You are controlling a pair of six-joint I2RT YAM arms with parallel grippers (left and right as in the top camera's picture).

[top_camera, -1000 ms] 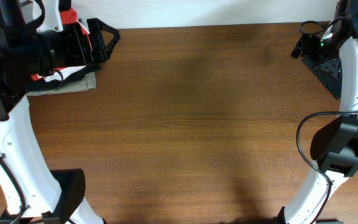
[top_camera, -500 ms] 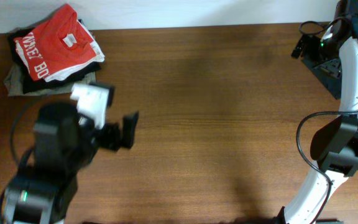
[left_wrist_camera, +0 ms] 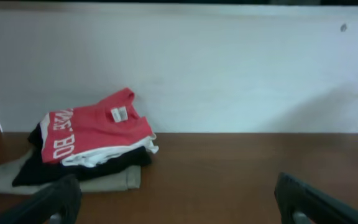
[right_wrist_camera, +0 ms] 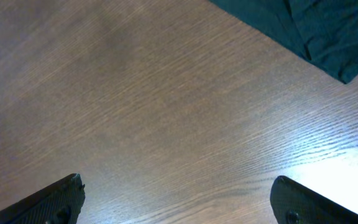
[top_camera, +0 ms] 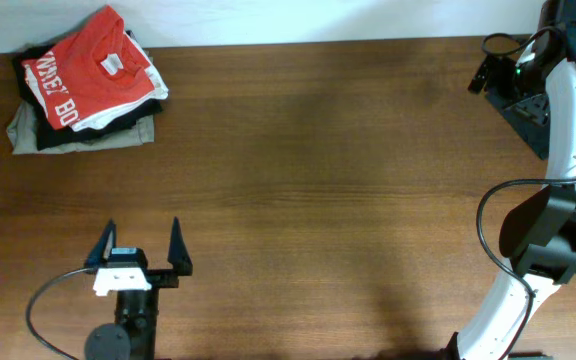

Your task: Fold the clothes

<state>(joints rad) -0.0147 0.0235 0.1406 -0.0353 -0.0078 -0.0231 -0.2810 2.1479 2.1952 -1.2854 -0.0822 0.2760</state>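
The red-orange T-shirt [top_camera: 83, 68] lies folded on top of a pile at the table's far left corner, white lettering and small neck tag showing. It also shows in the left wrist view [left_wrist_camera: 95, 130], ahead and to the left. My left gripper [top_camera: 140, 248] is open and empty near the front left, well away from the pile; its two fingers frame the left wrist view [left_wrist_camera: 179, 202]. My right gripper [right_wrist_camera: 179, 199] is open and empty over bare wood; in the overhead view the right arm [top_camera: 558, 70] is at the far right.
Under the red shirt lie a white shirt [top_camera: 128, 108], a black garment [top_camera: 43, 125] and a grey-beige one [top_camera: 118, 135]. A dark teal cloth [top_camera: 528, 115] lies at the far right edge, also in the right wrist view [right_wrist_camera: 303, 28]. A white wall [left_wrist_camera: 229, 68] stands behind the table.
My left arm has drawn back from the pile at the far left to the front left of the table, uncovering the folded red shirt. The right arm has not moved.
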